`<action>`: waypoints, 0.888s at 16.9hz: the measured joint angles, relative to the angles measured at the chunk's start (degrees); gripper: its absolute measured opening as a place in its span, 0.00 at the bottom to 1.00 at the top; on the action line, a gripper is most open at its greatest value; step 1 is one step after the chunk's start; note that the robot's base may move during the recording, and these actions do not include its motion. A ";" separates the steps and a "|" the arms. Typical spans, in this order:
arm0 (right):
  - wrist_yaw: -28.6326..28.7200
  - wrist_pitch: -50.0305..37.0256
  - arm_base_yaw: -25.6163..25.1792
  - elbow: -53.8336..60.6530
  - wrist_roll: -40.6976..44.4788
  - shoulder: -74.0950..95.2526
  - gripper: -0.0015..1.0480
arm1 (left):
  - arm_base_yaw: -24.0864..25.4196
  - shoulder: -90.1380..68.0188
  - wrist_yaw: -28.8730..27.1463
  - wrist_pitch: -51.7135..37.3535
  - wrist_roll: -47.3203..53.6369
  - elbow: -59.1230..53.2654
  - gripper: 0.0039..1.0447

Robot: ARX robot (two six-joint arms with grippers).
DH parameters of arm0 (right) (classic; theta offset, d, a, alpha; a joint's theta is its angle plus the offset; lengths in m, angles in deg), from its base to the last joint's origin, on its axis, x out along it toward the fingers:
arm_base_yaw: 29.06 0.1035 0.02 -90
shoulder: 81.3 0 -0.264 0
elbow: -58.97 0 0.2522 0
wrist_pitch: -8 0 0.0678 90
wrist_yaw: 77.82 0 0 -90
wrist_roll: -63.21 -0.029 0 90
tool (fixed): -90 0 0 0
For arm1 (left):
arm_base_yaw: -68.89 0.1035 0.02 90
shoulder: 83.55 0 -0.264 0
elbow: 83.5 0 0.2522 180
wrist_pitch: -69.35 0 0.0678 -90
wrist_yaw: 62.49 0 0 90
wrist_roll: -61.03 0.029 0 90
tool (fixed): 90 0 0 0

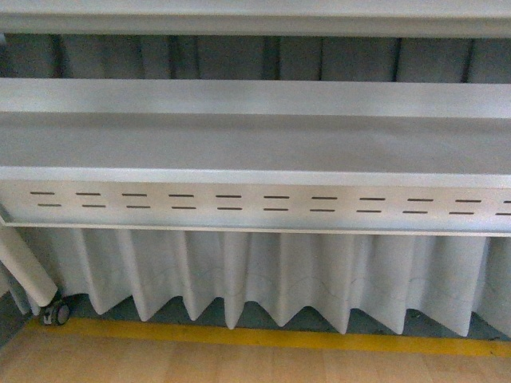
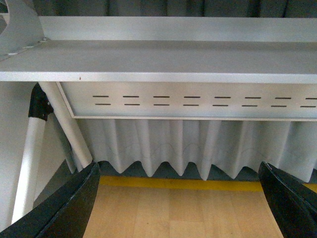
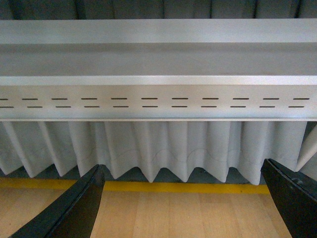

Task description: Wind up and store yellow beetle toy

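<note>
The yellow beetle toy is seen in none of the 3 views, so its place cannot be told. The grey counter [image 1: 239, 144], its slotted panel [image 1: 255, 203] and a pleated curtain [image 1: 279, 271] are shown. The left pincer [image 2: 179, 168] and the right pincer [image 3: 183, 166] are spread wide, with nothing between. The toy is judged light, hard and likely slippery, best taken across its sides.

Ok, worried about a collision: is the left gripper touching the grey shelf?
Apart. The left wrist view shows the open left gripper short of the grey shelf, with curtain and floor visible between them.
</note>
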 joint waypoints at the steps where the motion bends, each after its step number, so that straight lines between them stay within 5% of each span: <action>1: 0.00 0.02 0.00 0.00 0.00 0.00 0.94 | 0.00 0.00 -0.02 0.00 0.00 0.02 0.94; 15: -0.04 0.02 0.00 0.00 0.00 -0.02 0.94 | 0.00 0.00 0.00 0.07 0.00 0.02 0.94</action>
